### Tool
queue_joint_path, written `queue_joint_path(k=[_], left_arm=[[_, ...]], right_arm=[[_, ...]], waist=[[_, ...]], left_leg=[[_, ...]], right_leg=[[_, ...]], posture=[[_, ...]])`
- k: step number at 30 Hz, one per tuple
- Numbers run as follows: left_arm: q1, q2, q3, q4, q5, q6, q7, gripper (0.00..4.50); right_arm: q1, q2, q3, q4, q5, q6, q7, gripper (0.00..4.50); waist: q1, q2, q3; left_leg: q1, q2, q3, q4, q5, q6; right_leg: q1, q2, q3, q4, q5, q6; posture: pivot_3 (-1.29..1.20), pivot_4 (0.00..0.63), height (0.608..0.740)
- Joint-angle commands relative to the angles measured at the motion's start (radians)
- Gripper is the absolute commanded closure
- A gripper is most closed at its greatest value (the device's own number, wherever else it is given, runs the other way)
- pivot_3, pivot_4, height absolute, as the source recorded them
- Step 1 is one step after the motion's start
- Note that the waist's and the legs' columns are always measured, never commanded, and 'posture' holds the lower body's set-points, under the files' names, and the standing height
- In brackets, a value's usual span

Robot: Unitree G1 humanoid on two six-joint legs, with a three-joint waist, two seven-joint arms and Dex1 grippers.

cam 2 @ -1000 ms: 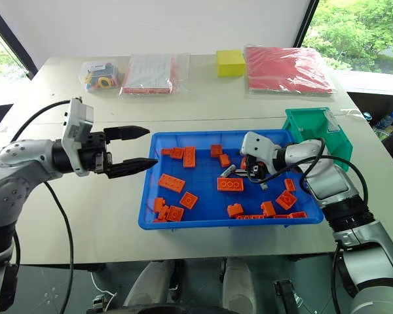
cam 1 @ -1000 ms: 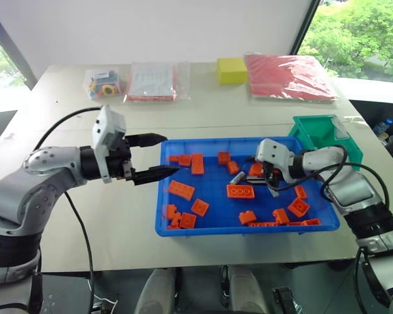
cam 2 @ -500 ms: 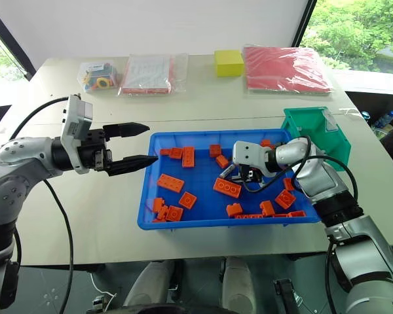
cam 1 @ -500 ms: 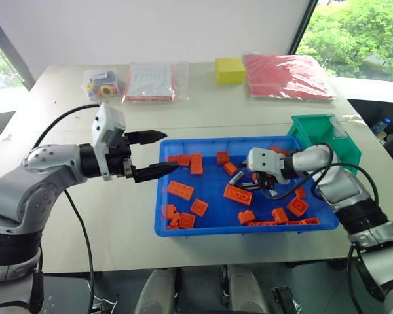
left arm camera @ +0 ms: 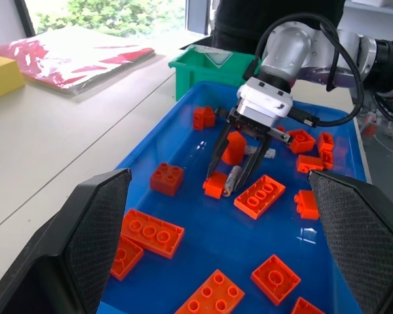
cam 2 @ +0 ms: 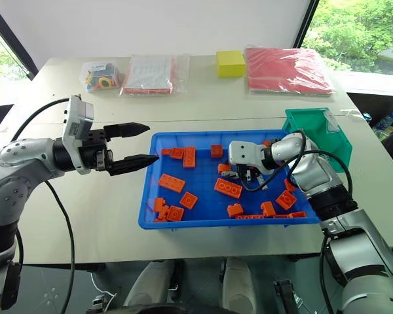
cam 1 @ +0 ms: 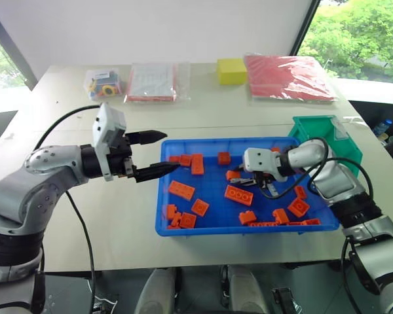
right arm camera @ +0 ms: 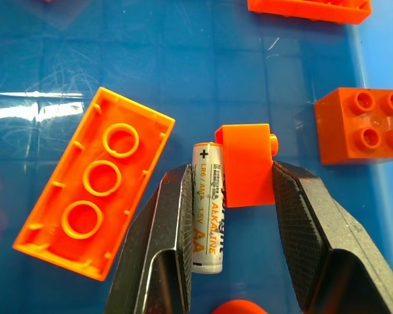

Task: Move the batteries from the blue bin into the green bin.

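Okay, my right gripper point(right arm camera: 228, 196) is down inside the blue bin point(cam 1: 183, 226), near its middle, and its two black fingers straddle an AA alkaline battery point(right arm camera: 207, 209) and a small orange brick point(right arm camera: 247, 165) lying side by side on the bin floor. One finger point(right arm camera: 162, 229) touches the battery's side, the other point(right arm camera: 301, 222) sits against the small brick, so the pinch closes on both together; I cannot tell whether the battery is lifted off the floor. Just beside the battery lies an overturned long orange brick point(right arm camera: 95, 191), studs down, hollow side up. A square four-stud orange brick point(right arm camera: 360, 125) sits a little apart from the small brick. More orange bricks point(cam 1: 181, 190) are scattered across the bin, most toward its left end and its near edge.

My left gripper point(cam 1: 154, 155) hangs over the table point(cam 1: 118, 242) just outside the bin's left rim, pointing level toward the bin, fingers spread wide with nothing between them.

The green bin point(cam 1: 314, 131) stands touching the blue bin's far right corner. Well beyond the blue bin on the table: a yellow block point(cam 1: 231, 70), a red plastic packet point(cam 1: 288, 77), a clear bag of papers point(cam 1: 150, 82) and a small bag of coloured parts point(cam 1: 103, 84).
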Motion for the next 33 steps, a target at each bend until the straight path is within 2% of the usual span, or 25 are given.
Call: queue_joint_path(k=[1,5,7,11,24,29,32,33], left_arm=[[-0.011,0.009,0.023,-0.015,-0.002,-0.012,0.0,0.0],[-0.025,0.002,0.006,-0.001,0.008,-0.02,-0.009,0.0],[-0.033,-0.002,0.0,0.007,0.012,-0.024,-0.013,0.0],[-0.041,-0.007,-0.007,0.015,0.018,-0.029,-0.02,0.0],[-0.038,0.0,-0.006,0.021,0.024,-0.029,-0.039,0.0],[-0.036,0.001,-0.01,0.02,0.025,-0.03,-0.048,0.0],[-0.048,-0.003,-0.015,0.027,0.029,-0.031,-0.05,0.0],[-0.05,-0.003,-0.016,0.029,0.029,-0.031,-0.051,0.0]], right_arm=[[0.032,-0.009,-0.02,-0.039,0.008,0.041,-0.005,3.3],[0.055,-0.008,-0.056,-0.068,0.026,0.1,-0.031,3.3],[0.059,-0.003,-0.068,-0.081,0.034,0.134,-0.046,2.26],[0.066,-0.006,-0.078,-0.11,0.029,0.167,-0.073,0.45],[0.186,-0.101,-0.113,-0.334,0.048,0.345,-0.096,0.45],[0.237,-0.095,-0.112,-0.393,0.061,0.392,-0.127,0.45],[0.239,-0.08,-0.104,-0.389,0.059,0.394,-0.15,1.24],[0.235,-0.074,-0.103,-0.386,0.059,0.397,-0.158,1.77]], waist=[[0.0,0.0,0.0],[0.001,0.0,0.0],[0.001,0.0,0.0],[0.001,0.0,0.0],[0.002,0.0,0.0],[0.001,0.0,0.0],[0.0,0.0,0.0],[0.001,0.0,0.0]], left_leg=[[0.0,0.0,0.0,0.0,0.0,0.0],[0.0,0.0,0.0,0.0,0.0,0.0],[0.0,0.0,0.0,0.0,0.0,0.0],[0.0,0.0,0.0,0.0,0.0,0.0],[0.0,0.0,0.0,0.0,0.0,0.0],[0.0,0.0,0.0,0.0,0.0,0.0],[0.0,0.0,0.0,0.0,0.0,0.0],[0.0,0.0,0.0,0.0,0.0,0.0]], right_leg=[[0.0,0.0,0.0,0.0,0.0,0.0],[0.0,0.0,0.0,0.0,0.0,0.0],[0.0,0.0,0.0,0.0,0.0,0.0],[0.0,0.0,0.0,0.0,0.0,0.0],[0.0,0.0,0.0,0.0,0.0,0.0],[0.0,0.0,0.0,0.0,0.0,0.0],[0.0,0.0,0.0,0.0,0.0,0.0],[0.0,0.0,0.0,0.0,0.0,0.0]], posture=[[0.0,0.15,0.692],[0.0,0.15,0.692],[0.0,0.15,0.692],[0.0,0.15,0.692],[0.0,0.15,0.692],[0.0,0.15,0.692],[0.0,0.15,0.692],[0.0,0.15,0.692]])
